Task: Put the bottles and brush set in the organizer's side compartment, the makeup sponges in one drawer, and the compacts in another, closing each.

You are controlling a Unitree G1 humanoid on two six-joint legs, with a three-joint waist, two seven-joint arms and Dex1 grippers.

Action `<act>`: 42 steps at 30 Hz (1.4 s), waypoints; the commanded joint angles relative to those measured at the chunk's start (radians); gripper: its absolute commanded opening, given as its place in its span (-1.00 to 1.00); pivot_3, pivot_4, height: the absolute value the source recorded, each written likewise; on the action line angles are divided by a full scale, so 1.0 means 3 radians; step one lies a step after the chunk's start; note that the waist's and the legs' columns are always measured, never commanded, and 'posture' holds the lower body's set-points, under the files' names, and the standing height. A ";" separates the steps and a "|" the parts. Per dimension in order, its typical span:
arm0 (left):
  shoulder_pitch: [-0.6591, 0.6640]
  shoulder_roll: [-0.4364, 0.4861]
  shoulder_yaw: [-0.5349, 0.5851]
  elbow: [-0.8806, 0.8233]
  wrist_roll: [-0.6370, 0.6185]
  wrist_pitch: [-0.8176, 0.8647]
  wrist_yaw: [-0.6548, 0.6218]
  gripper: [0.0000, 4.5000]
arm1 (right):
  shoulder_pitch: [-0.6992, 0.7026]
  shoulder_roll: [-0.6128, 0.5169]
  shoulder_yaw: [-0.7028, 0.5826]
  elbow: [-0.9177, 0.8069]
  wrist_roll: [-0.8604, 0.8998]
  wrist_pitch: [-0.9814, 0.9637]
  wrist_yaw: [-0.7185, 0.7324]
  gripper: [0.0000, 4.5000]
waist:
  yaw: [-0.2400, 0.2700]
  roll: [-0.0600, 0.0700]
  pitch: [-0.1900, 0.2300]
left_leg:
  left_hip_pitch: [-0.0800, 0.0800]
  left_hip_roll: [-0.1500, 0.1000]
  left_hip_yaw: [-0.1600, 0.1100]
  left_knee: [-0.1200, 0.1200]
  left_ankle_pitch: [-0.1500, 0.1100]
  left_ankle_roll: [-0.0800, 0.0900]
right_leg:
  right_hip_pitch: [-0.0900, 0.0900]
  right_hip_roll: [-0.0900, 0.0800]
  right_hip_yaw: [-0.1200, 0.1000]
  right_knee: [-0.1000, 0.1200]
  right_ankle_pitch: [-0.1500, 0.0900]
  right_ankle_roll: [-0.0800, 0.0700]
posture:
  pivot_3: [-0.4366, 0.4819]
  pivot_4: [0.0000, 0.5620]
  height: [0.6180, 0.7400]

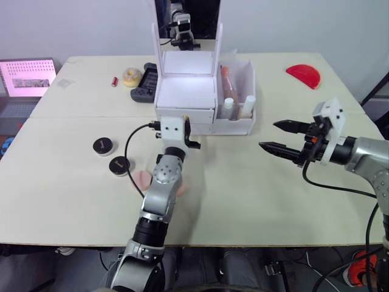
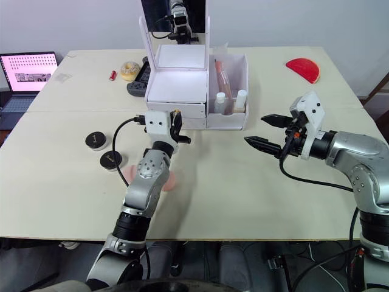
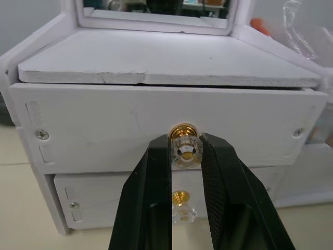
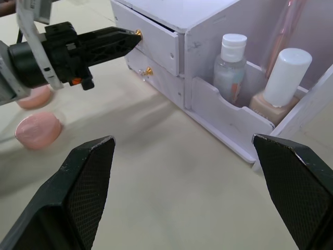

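The white organizer (image 1: 185, 91) stands at the table's middle back. Its side compartment (image 1: 243, 125) holds two white-capped bottles (image 4: 230, 66) (image 4: 283, 75) and the brush set (image 1: 226, 82). My left gripper (image 3: 185, 151) is shut on the upper drawer's gold knob (image 3: 184, 148); that drawer looks slightly pulled out. Two black compacts (image 1: 103, 146) (image 1: 119, 165) lie left of my left arm. Pink makeup sponges (image 4: 37, 130) (image 4: 34, 97) lie beside that arm, partly hidden in the head views. My right gripper (image 1: 270, 135) hovers open right of the organizer, holding nothing.
A laptop (image 1: 27, 76) sits at the far left edge. A black device (image 1: 144, 82), a yellow ring-shaped item (image 1: 131, 76) and a small red stick (image 1: 114, 80) lie behind the organizer's left. A red half-round object (image 1: 304, 74) lies at the back right.
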 commanded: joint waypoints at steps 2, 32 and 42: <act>0.0429 0.0123 -0.0459 -0.0592 0.0027 -0.0022 -0.0336 -0.87 | -0.0025 -0.0045 -0.0098 -0.0114 0.0037 -0.0036 0.0003 1.00 | 0.0017 0.0001 -0.0001 | 0.0000 0.0000 0.0001 -0.0001 0.0000 0.0000 | -0.0001 0.0000 0.0002 0.0000 0.0000 0.0000 | -0.05 -0.47 1.00; 0.0943 0.0672 -0.0850 -0.1422 -0.0050 0.0207 -0.0978 -0.65 | -0.0147 -0.0052 -0.0047 -0.0140 0.0053 0.0053 0.0026 1.00 | 0.0186 0.0002 -0.0001 | -0.0001 -0.0004 -0.0019 0.0004 -0.0004 0.0007 | 0.0036 -0.0002 -0.0016 -0.0051 0.0005 0.0003 | -0.05 -0.47 1.00; 0.1024 0.0786 -0.0734 -0.1603 -0.0052 0.0332 -0.1046 0.60 | -0.0126 -0.0025 -0.0057 -0.0161 0.0074 0.0056 -0.0005 1.00 | 0.0153 0.0003 -0.0001 | 0.0003 0.0001 -0.0013 0.0004 -0.0005 0.0008 | 0.0035 0.0000 -0.0014 -0.0050 0.0006 0.0001 | -0.05 -0.47 1.00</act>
